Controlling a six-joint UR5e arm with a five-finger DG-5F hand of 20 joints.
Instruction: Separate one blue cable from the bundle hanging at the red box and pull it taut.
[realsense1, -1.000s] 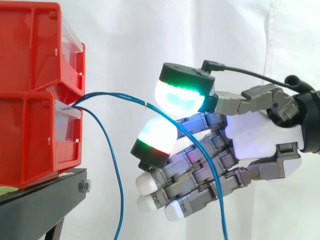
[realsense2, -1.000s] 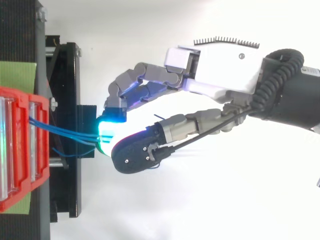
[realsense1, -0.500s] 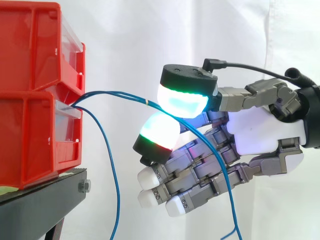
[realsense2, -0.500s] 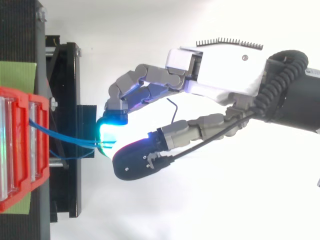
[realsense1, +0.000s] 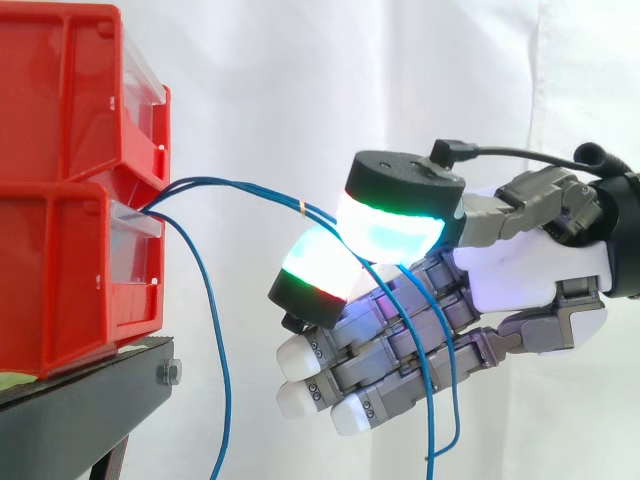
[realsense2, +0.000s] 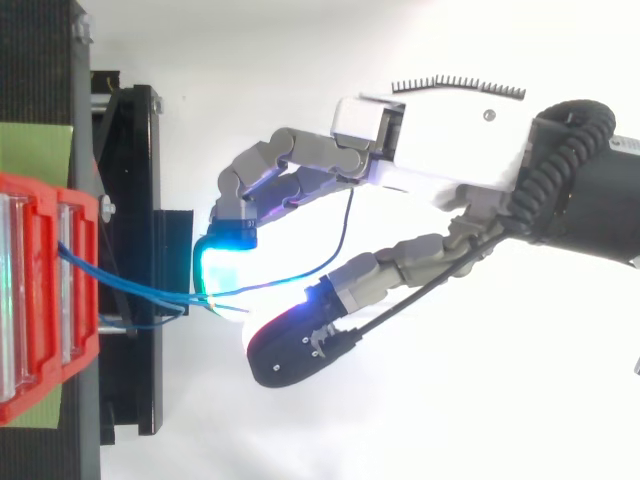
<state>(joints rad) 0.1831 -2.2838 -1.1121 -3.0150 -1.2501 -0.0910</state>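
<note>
Fingers (realsense1: 320, 268) and thumb of the hand (realsense1: 520, 270) pinched two banded blue cables (realsense1: 230, 184), which arched over from the lower red bin (realsense1: 70, 270); past the pinch they dropped across the palm. Third cable (realsense1: 221, 350) hung loose beside the stand (realsense1: 90, 400), well clear of the hand.

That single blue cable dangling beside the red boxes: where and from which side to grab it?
Pinch the dangling blue cable beside the lower red box, coming from the side view's right: there it hangs free, clear of the other cables.
</note>
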